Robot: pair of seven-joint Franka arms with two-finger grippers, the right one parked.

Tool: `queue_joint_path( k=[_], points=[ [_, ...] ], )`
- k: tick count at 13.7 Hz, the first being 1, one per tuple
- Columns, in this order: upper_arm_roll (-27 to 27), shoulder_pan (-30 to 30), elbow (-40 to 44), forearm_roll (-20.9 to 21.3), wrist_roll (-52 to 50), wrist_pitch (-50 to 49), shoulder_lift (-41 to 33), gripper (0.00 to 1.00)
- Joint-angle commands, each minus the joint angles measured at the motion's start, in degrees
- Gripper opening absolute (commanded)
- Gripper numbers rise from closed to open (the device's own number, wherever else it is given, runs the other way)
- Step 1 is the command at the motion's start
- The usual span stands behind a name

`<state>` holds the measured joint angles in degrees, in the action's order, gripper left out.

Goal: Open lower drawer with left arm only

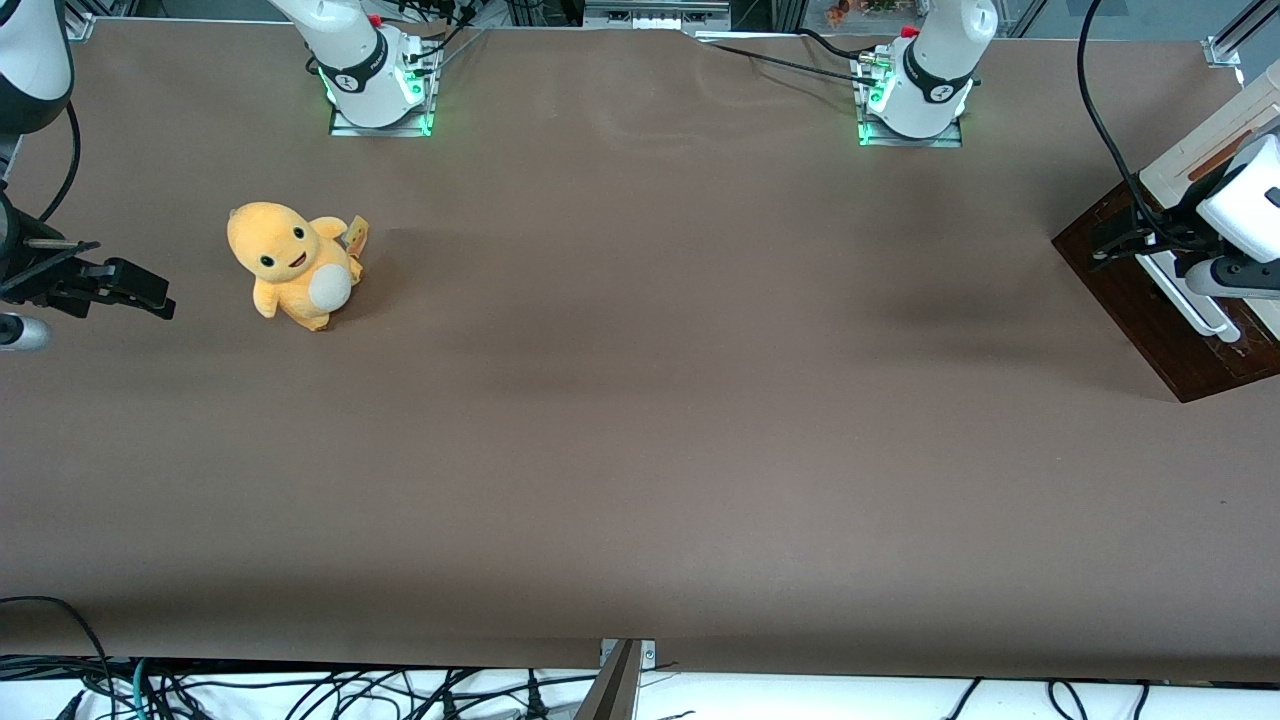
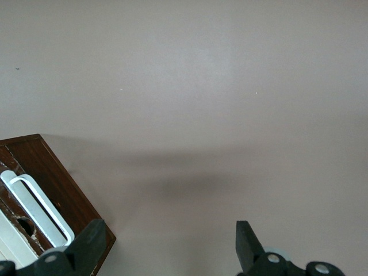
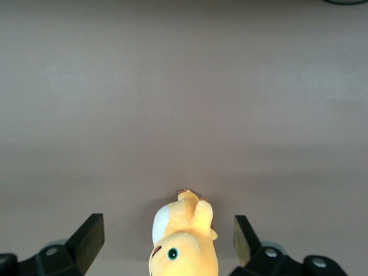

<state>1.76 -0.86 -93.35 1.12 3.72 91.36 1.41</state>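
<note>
The lower drawer [image 1: 1150,310] shows its dark brown wooden front with a long white bar handle [image 1: 1192,300] at the working arm's end of the table, under the cream-white cabinet top [image 1: 1195,150]. The left arm [image 1: 1245,195] reaches over the cabinet. Its black gripper [image 1: 1105,245] hangs in front of the drawer's front, at the end farther from the front camera. In the left wrist view the gripper [image 2: 169,247] is open and empty, mostly over bare table. One finger [image 2: 92,241] lies by the corner of the drawer front [image 2: 57,178], beside the white handle [image 2: 37,207].
A yellow plush toy [image 1: 295,265] sits on the brown table [image 1: 640,400] toward the parked arm's end; it also shows in the right wrist view [image 3: 184,241]. Two arm bases [image 1: 915,90] stand along the table edge farthest from the front camera. A black cable [image 1: 1100,120] loops above the cabinet.
</note>
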Motion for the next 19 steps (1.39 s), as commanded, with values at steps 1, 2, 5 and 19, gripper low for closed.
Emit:
queue_joint_path(
  k=[1, 2, 5, 19],
  points=[
    [0.1, 0.0, 0.1, -1.8, 0.0, 0.2, 0.0, 1.0],
    [0.1, 0.0, 0.0, -1.8, 0.0, 0.2, 0.0, 1.0],
    [0.1, -0.1, 0.0, -1.7, 0.0, 0.2, 0.0, 1.0],
    [0.4, -0.1, 0.2, -0.9, -0.6, -0.1, 2.8, 1.0]
  ],
)
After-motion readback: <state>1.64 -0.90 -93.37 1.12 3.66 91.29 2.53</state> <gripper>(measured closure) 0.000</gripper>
